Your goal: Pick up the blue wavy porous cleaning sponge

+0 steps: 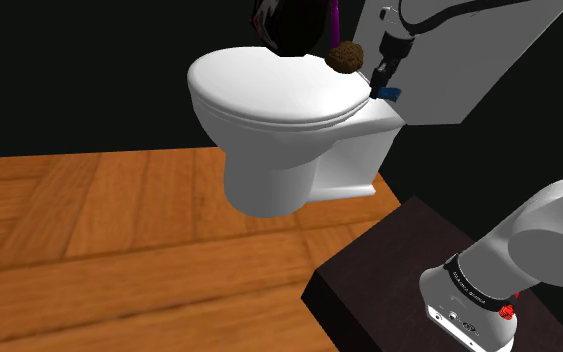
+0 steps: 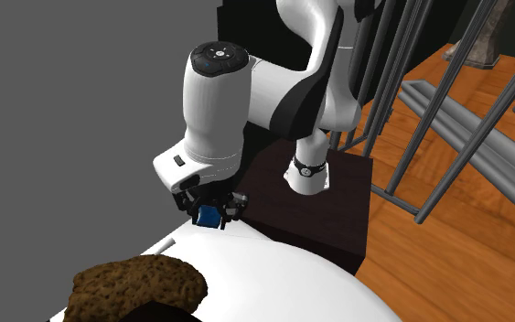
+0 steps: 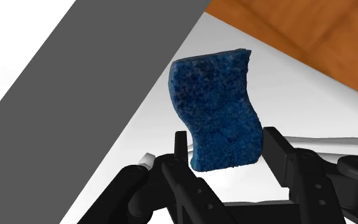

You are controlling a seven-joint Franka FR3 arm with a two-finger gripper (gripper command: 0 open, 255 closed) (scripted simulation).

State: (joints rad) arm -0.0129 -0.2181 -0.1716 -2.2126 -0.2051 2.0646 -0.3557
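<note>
Wooden floor (image 1: 89, 230) spreads beside a white toilet (image 1: 269, 160). At 3 o'clock from its lid (image 1: 269, 85), by the back ledge (image 1: 369, 120), the gripper (image 3: 226, 143) clasps the blue sponge (image 3: 217, 108) low down between 2 fingers (image 3: 279, 153). It looks light, soft, squashy: a gentle hold across its waist suits.

No text, brand, number or sign legible, faint pale marks on the dark band (image 1: 466, 284) round the arm (image 1: 544, 235), too small to read

We note arm (image 2: 278, 91) bent at the elbow, gripper (image 2: 211, 216) pointing down, fingers (image 3: 280, 153) clasping blue sponge (image 3: 219, 108).
</note>
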